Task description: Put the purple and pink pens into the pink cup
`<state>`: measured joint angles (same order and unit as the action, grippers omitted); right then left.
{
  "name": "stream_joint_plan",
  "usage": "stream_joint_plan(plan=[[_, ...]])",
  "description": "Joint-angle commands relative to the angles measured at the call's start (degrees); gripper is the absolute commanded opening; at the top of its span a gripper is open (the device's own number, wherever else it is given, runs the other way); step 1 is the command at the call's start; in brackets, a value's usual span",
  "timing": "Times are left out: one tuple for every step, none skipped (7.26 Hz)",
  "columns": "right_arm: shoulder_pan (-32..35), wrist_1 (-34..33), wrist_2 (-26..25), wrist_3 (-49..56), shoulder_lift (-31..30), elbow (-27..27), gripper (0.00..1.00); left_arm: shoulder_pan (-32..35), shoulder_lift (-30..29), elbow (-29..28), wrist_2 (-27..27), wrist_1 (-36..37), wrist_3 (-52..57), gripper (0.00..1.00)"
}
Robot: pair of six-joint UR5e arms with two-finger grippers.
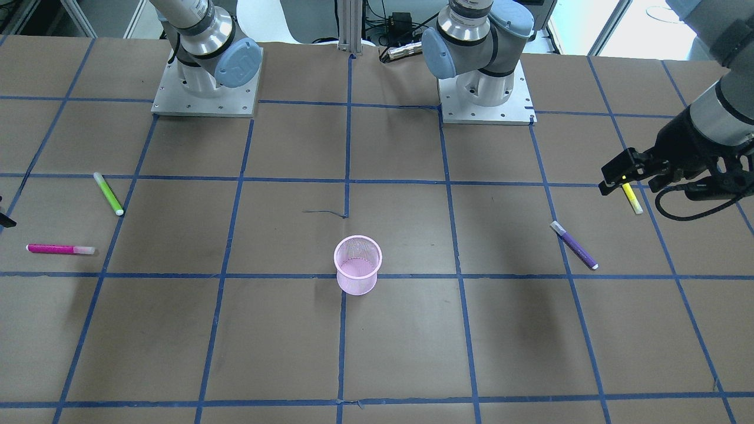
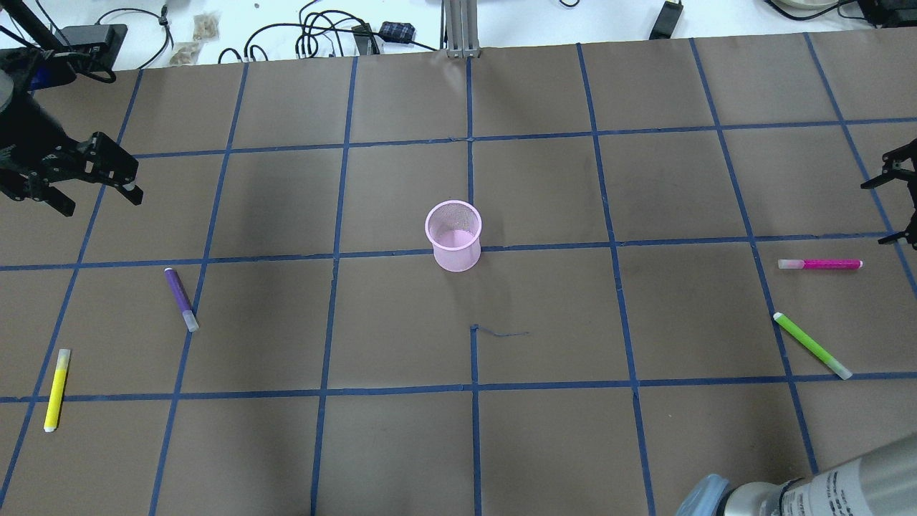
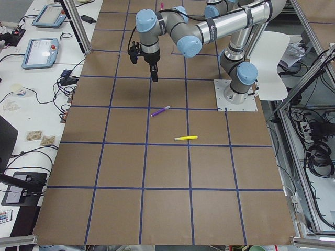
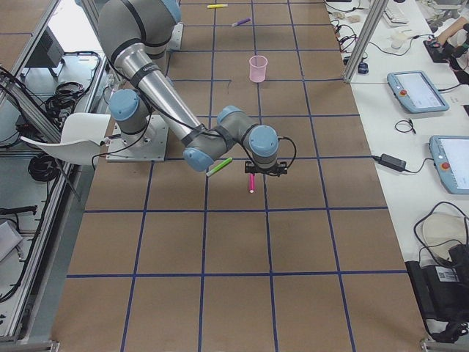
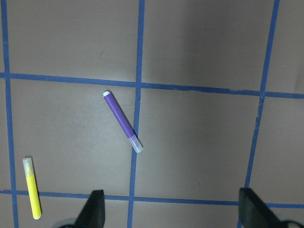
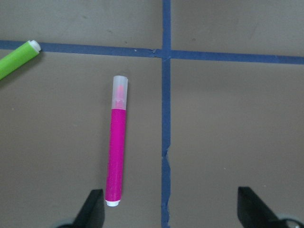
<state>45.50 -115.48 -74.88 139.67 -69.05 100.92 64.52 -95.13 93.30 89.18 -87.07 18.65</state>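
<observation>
The pink mesh cup (image 2: 454, 235) stands upright mid-table, also in the front view (image 1: 357, 264). The purple pen (image 2: 180, 298) lies on the robot's left side; in the left wrist view (image 5: 122, 121) it lies ahead of the fingertips. My left gripper (image 2: 93, 179) is open and empty, hovering beyond it (image 5: 173, 213). The pink pen (image 2: 820, 264) lies on the right side. My right gripper (image 2: 895, 201) is open and empty over the table's right part, above the pink pen (image 6: 116, 159), which lies just left of the gripper's middle (image 6: 171, 213).
A yellow pen (image 2: 56, 389) lies nearer the robot than the purple one. A green pen (image 2: 812, 345) lies close to the pink pen, its tip in the right wrist view (image 6: 16, 59). Both arm bases (image 1: 488, 88) stand at the table's robot side.
</observation>
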Motion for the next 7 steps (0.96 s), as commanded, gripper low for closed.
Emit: stream_joint_plan(plan=[[-0.06,1.83,0.78,7.24,3.12,0.86,0.91,-3.25,-2.86,1.00,0.03,2.42,-0.45,1.00],[-0.49,4.18,0.88,6.67,3.57,0.86,0.91,-3.43,-3.91,2.40,0.21,6.96,-3.07,1.00],[-1.72,6.12,0.88,6.58,4.18,0.51,0.90,-3.43,-5.32,4.94,0.47,12.74,-3.53,1.00],[-1.90,6.23,0.79,6.58,5.75,-0.19,0.85,-3.43,-6.72,7.84,0.64,17.41,-5.45,1.00],[-2.25,6.23,0.79,6.67,7.42,-1.24,0.85,-3.52,-7.87,9.17,0.73,18.50,-9.21,1.00],[-2.87,6.14,0.88,7.45,8.22,-2.21,0.85,-3.52,-9.36,9.18,0.73,19.56,-10.81,1.00],[-4.00,6.31,0.70,7.54,8.32,-2.39,0.85,-3.52,-10.94,9.71,0.91,23.05,-11.00,1.00]])
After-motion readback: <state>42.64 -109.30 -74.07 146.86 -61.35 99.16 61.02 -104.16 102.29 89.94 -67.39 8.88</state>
